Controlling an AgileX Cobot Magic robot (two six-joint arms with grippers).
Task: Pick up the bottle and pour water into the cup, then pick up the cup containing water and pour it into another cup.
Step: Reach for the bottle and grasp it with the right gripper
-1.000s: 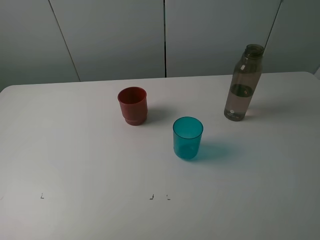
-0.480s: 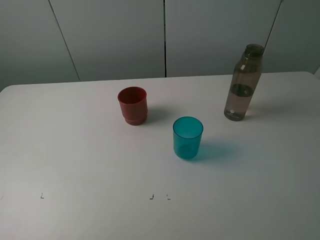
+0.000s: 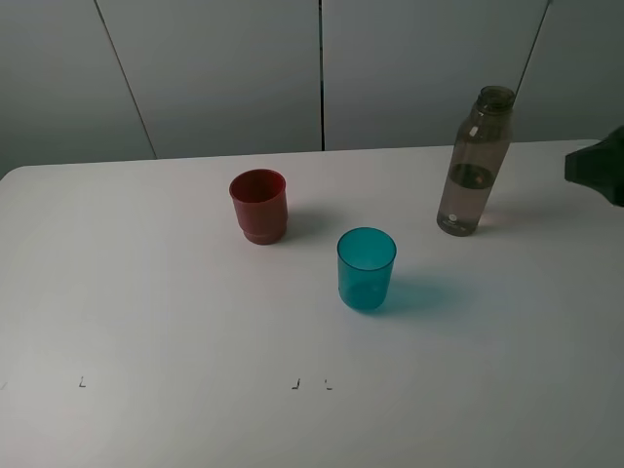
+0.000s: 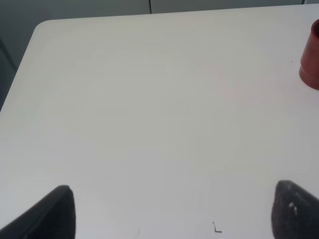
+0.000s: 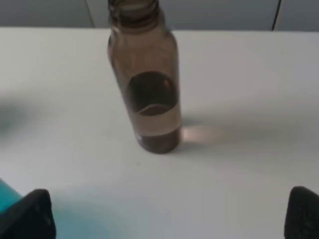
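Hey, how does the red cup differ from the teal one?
The red cup is opaque; the teal cup is translucent. The red cup steps in to a narrower base; the teal cup has straight sides. In the high view the red cup stands farther back and left, the teal cup nearer the camera. Both stand upright on the white table, apart, untouched.

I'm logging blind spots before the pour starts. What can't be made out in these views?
Right gripper, exterior high view: mostly cut off by the frame edge.
Teal cup, right wrist view: blurred sliver at the edge.
Red cup, left wrist view: cut off by the edge.
Bottle, right wrist view: mouth cropped.
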